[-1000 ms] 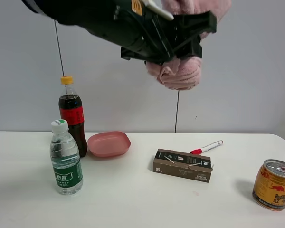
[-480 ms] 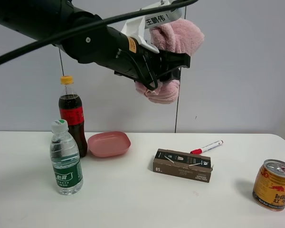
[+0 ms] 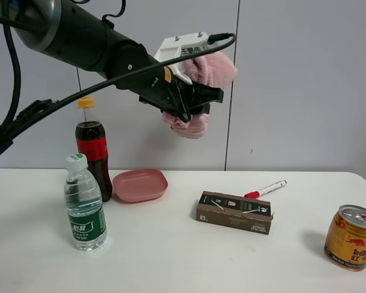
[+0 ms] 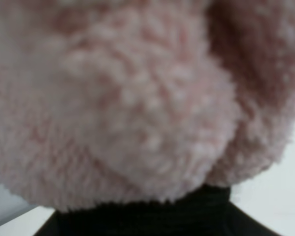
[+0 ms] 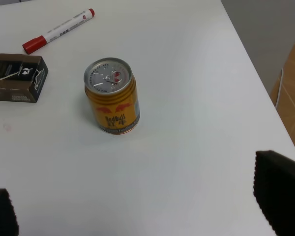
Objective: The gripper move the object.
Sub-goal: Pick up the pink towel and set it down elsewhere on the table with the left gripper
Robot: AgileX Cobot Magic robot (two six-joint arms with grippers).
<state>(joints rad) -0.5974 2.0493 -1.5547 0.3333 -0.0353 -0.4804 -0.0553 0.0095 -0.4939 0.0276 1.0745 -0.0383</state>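
Clamping pink towel (image 3: 215, 68) mid-roll, left jaws closed

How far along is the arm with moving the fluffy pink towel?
Done: the pickup. The left gripper is shut on the towel, which hangs well above the table, touching nothing else. In hand: the carry, with the towel held in mid-air. Left: setting it down and letting go. The pictures do not show where it should land.

1. L arm (image 3: 79, 38): bulky, glossy black, round sections
2. White bracket (image 3: 184, 46) at wrist w/ black lettering, screws on top; yellow sticker (image 3: 167, 74) beside it
3. Black cables (image 3: 13, 67) along arm
4. R gripper (image 5: 137, 199): fingers (image 5: 280, 191) matte black, blocky
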